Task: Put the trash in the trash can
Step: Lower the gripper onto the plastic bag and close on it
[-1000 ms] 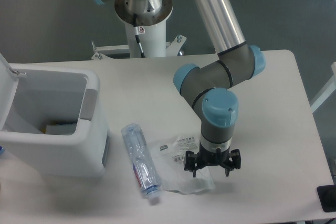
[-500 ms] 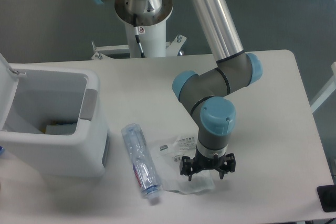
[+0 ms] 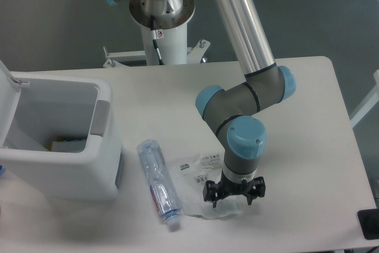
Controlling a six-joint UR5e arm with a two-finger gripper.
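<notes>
A UR5e arm's black two-finger gripper (image 3: 233, 197) points straight down over the right end of a flat clear plastic bag with printed labels (image 3: 204, 177) lying on the white table (image 3: 308, 146). The fingers show beneath the wrist, apart and not clamped on the bag. Just left of the bag, a clear crushed plastic water bottle with a white cap (image 3: 158, 183) lies flat. Further left stands the white boxy trash can with a grey side panel (image 3: 71, 140), its lid raised.
</notes>
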